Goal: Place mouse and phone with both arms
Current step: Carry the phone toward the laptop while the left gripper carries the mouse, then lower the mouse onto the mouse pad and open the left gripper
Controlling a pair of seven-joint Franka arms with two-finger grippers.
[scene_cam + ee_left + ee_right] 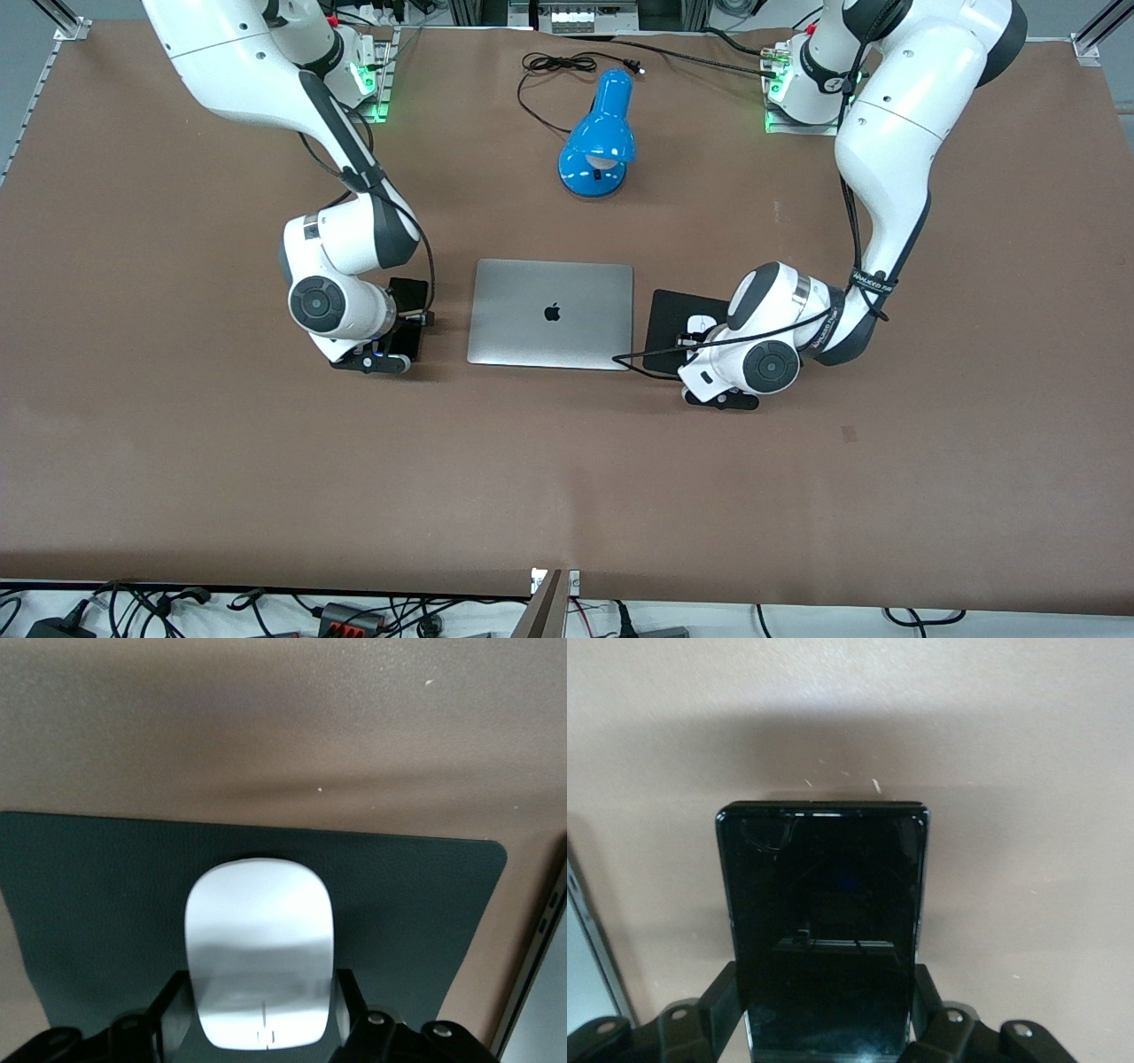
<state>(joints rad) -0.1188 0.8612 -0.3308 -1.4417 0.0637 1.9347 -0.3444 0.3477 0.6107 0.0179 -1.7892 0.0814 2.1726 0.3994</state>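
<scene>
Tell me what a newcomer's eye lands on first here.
The bright blue desk lamp stands out, farther from the front camera than the closed silver laptop at the table's middle. Beside the laptop, the left end effector flanks a white oval mouse on a black mouse pad; the right end effector grips a glossy black phone.

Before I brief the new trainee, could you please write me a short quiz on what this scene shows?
1. True or false: the mouse lies on the black mouse pad.
2. What does the right pincer grip? A) the phone B) a cup C) a pen
3. Fill in: farther from the front camera than the laptop stands a blue ____.

Key: 1 true; 2 A; 3 lamp.
</scene>
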